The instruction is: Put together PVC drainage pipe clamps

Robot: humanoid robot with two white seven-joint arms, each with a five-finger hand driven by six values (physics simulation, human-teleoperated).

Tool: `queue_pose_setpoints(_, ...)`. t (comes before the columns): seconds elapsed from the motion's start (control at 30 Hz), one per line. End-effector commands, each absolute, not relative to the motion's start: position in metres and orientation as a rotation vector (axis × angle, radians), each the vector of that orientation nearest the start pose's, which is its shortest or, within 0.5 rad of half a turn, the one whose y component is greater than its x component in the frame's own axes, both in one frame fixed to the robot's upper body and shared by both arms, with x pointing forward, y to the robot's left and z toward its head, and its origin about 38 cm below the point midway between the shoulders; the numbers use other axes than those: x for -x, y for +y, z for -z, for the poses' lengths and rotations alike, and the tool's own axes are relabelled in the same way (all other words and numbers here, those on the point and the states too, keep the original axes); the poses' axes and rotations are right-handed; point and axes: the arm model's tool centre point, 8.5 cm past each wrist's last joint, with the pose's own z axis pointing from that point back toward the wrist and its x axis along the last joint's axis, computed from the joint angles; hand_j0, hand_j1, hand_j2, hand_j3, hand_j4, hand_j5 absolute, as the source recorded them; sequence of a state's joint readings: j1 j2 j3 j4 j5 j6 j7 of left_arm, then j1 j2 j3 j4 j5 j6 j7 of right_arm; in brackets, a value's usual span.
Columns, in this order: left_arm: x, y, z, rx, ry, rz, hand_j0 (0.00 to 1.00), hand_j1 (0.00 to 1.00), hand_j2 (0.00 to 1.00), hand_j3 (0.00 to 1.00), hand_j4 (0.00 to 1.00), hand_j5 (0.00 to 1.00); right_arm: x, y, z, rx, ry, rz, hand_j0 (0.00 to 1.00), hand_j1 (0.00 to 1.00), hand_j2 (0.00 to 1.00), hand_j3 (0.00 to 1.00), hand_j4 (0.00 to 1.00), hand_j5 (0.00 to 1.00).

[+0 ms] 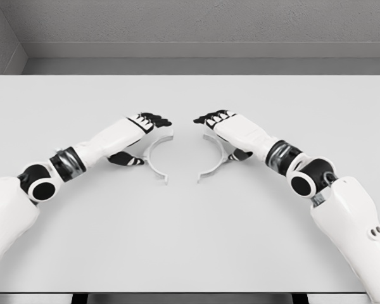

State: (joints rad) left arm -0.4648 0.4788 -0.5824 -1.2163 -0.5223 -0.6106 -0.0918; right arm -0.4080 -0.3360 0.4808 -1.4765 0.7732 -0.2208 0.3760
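Clamp halves, two, white: left half (153, 158) under my left hand (142, 130), right half (214, 159) under my right hand (225, 126), both hands loosely open, on one bench (190, 240).

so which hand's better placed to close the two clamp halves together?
Neither clearly. The left hand sits over the left clamp half and the right hand over the right clamp half, near mirror images. The halves lie apart on the table, so likely both move inward.
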Motion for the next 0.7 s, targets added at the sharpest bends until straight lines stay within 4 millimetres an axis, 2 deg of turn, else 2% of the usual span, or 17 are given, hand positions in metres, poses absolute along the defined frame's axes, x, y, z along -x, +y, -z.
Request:
queue_pose_setpoints(0.0,-0.431,0.217,-0.106,-0.254,-1.784,1.629,1.00,1.00,1.00,1.00,1.00,1.00,-0.433,-0.165,-0.126,0.473,-1.505,-1.701,1.00,1.00,1.00,1.00,1.00,1.00)
queue_pose_setpoints(0.23,-0.442,0.237,-0.117,-0.313,-1.781,1.588,1.00,1.00,1.00,1.00,1.00,1.00,-0.434,-0.158,-0.129,0.465,-1.521,-1.696,1.00,1.00,1.00,1.00,1.00,1.00)
queue_pose_setpoints(0.37,-0.448,0.258,-0.124,-0.365,-1.751,1.592,1.00,1.00,1.00,1.00,1.00,1.00,-0.435,-0.155,-0.130,0.471,-1.518,-1.692,1.00,1.00,1.00,1.00,1.00,1.00)
queue_pose_setpoints(0.67,-0.447,0.252,-0.123,-0.352,-1.758,1.598,1.00,1.00,1.00,1.00,1.00,1.00,-0.435,-0.142,-0.132,0.460,-1.527,-1.705,1.00,1.00,1.00,1.00,1.00,1.00)
